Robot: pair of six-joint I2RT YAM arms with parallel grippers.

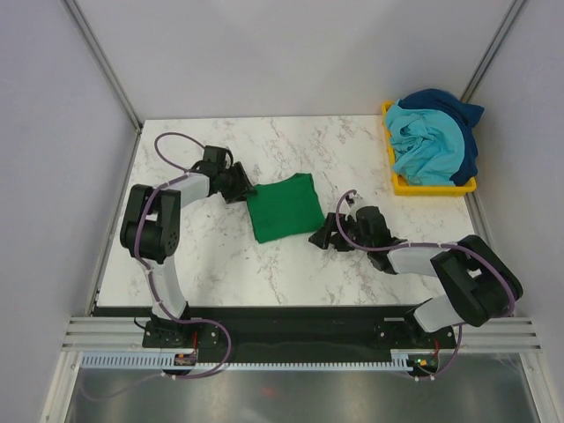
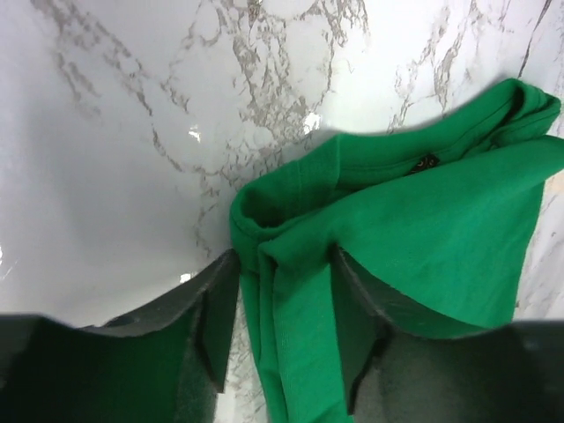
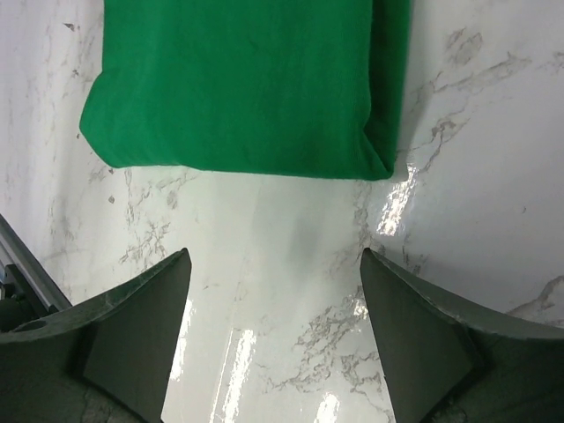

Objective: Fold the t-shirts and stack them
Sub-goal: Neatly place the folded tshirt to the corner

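Marble table (image 1: pixel 220 256), green t-shirt (image 1: pixel 284 207) (left gripper (image 2: pixel 284 264) pinching)

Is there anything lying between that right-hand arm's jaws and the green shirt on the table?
Nothing visible. Only bare white marble tabletop separates the right arm's open jaws from the near edge of the folded bright green cloth t-shirt.
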